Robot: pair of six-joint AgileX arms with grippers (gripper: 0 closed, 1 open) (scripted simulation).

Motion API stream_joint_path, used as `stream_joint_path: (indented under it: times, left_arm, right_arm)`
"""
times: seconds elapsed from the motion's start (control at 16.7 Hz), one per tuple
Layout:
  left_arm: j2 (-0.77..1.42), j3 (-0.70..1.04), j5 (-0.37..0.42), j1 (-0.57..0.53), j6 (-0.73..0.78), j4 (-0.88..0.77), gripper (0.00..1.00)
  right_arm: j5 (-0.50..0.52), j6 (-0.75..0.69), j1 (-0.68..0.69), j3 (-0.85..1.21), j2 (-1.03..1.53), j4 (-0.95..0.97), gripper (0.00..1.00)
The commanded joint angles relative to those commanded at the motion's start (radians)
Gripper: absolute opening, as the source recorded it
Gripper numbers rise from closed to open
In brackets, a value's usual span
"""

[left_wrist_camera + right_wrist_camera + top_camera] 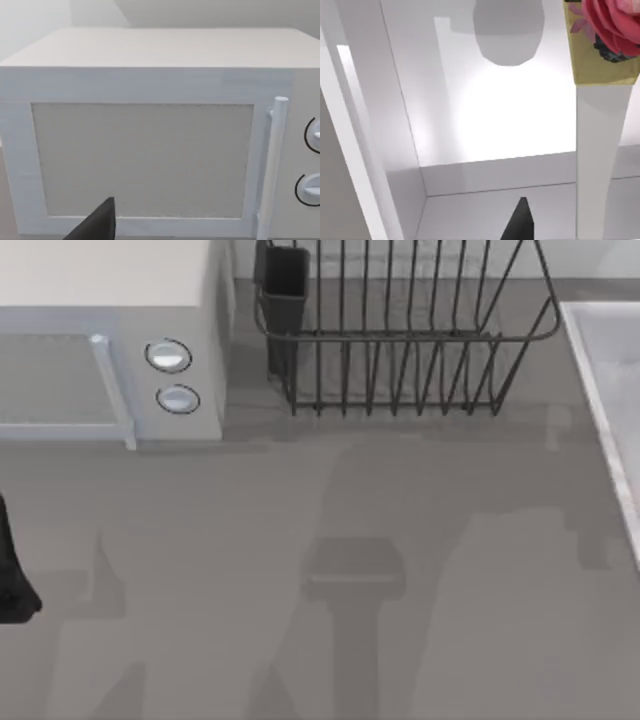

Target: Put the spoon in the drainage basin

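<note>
The wire dish rack (400,330) stands at the 12 o'clock side of the grey counter (330,540). It is made of dark upright bars, and a dark cutlery cup (285,285) hangs at its left corner. I cannot see anything lying between the bars. To its left, at about 10 o'clock, stands a white microwave (110,340) with a bar handle (113,390) and two round knobs (168,356); its door is closed. In the left wrist view the microwave (150,125) is seen from the front, with the pale door panel, the handle (272,165) and the knobs (312,135) beside it.

At the 3 o'clock edge of the counter lies the white rim of the sink basin (605,410). The right wrist view looks down into the sink basin (495,115), with smooth white walls and a bright floor. A white handle with a gold band and a pink rose pattern (602,100) stands in this view, maybe the spoon, but I cannot tell for sure.

The left arm (12,570) shows as a dark shape at 9 o'clock. One dark fingertip of the left claw (97,222) and one of the right claw (520,222) are visible; whether each claw is spread or pressed together I cannot tell.

No writing can be read.
</note>
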Motion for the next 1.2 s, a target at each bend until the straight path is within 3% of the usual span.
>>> stream_joint_path:
  times: [0.3, 0.54, 0.9, 1.2]
  left_arm:
    - [0.0, 0.0, 0.0, 0.0, 0.0, 0.0, 1.0]
    - [0.0, 0.0, 0.0, 0.0, 0.0, 0.0, 1.0]
    - [0.0, 0.0, 0.0, 0.0, 0.0, 0.0, 1.0]
    - [0.0, 0.0, 0.0, 0.0, 0.0, 0.0, 1.0]
  right_arm:
    - [0.003, 0.09, 0.066, 0.414, 0.291, -0.09, 0.0]
    - [0.006, 0.138, 0.095, 0.565, 0.402, -0.116, 0.0]
    - [0.006, 0.143, 0.092, 0.572, 0.41, -0.114, 0.0]
    - [0.005, 0.144, 0.095, 0.425, 0.371, -0.004, 0.0]
